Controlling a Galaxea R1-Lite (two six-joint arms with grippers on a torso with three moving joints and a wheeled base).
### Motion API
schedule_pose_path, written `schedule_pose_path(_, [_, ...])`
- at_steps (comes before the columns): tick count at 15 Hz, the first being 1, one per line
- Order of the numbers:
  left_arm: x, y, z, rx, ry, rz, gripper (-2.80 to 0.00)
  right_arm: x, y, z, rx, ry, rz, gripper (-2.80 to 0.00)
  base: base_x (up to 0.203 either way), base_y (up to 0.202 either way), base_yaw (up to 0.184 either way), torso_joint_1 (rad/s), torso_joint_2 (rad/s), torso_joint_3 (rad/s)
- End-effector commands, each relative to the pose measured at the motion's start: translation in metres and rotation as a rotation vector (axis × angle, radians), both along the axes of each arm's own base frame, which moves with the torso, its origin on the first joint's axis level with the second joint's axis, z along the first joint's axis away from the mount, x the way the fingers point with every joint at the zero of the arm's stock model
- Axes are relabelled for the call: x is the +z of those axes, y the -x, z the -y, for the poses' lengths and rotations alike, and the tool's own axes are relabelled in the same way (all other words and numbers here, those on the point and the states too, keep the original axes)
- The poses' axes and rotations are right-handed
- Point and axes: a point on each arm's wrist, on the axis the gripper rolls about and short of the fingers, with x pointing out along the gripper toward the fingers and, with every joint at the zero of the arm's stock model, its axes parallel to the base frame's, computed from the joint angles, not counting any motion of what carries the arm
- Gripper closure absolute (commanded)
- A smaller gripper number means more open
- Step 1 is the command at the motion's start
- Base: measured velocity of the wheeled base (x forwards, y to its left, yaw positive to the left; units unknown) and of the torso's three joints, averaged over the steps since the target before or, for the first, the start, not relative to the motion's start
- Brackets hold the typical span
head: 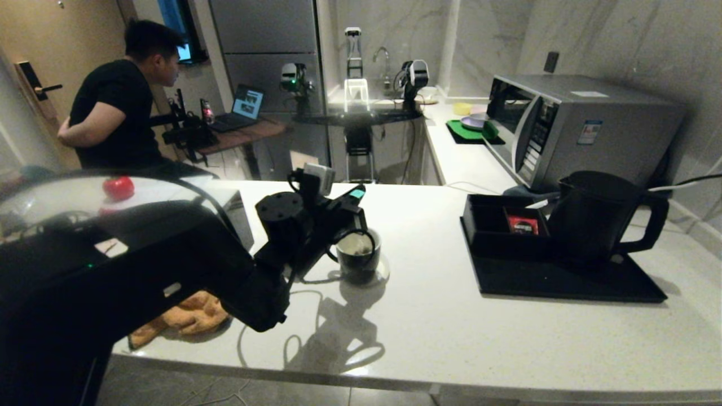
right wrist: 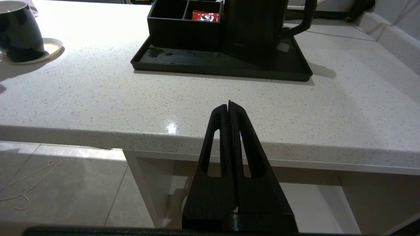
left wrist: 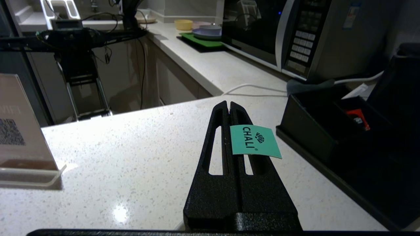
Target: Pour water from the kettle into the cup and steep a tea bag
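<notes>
Currently one cup, one kettle, left gripper clamping tea-bag tag, right gripper closed

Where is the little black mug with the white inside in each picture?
Head view: the small black mug with a white inside sits mid-counter on a pale coaster, by the left gripper.
Left wrist view: not in it.
Right wrist view: the mug is in the top left corner, on its coaster.
Shared landmark: the tall matte black kettle on the black tray shows in all three views.

Kitchen, microwave, stone countertop, sink tap
</notes>
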Motion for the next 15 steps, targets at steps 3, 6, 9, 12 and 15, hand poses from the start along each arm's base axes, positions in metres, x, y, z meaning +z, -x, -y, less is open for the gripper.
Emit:
schedule_pose_path(3, [0.022, 0.006, -0.005, 0.002, 0.027, 0.046, 0.00, 0.000, 0.000, 0.000, 0.000, 0.000, 0.000, 0.00, 0.000, 0.000, 0.000, 0.000, 0.00, 0.000])
schedule_pose_path(6, [0.031, 0.009, -0.007, 0.005, 0.038, 0.065, 0.00, 0.000, 0.000, 0.000, 0.000, -0.001, 0.001, 0.00, 0.000, 0.000, 0.000, 0.000, 0.00, 0.000])
schedule_pose_path(9, [0.039, 0.011, -0.010, 0.008, 0.046, 0.080, 0.00, 0.000, 0.000, 0.000, 0.001, -0.001, 0.001, 0.00, 0.000, 0.000, 0.000, 0.000, 0.00, 0.000])
schedule_pose_path(12, [0.048, 0.014, -0.012, 0.009, 0.056, 0.099, 0.00, 0.000, 0.000, 0.000, 0.001, -0.001, 0.001, 0.00, 0.000, 0.000, 0.000, 0.000, 0.00, 0.000])
schedule_pose_path(15, [0.056, 0.018, -0.014, 0.009, 0.062, 0.114, 0.00, 0.000, 0.000, 0.000, 0.000, -0.001, 0.001, 0.00, 0.000, 0.000, 0.000, 0.000, 0.00, 0.000])
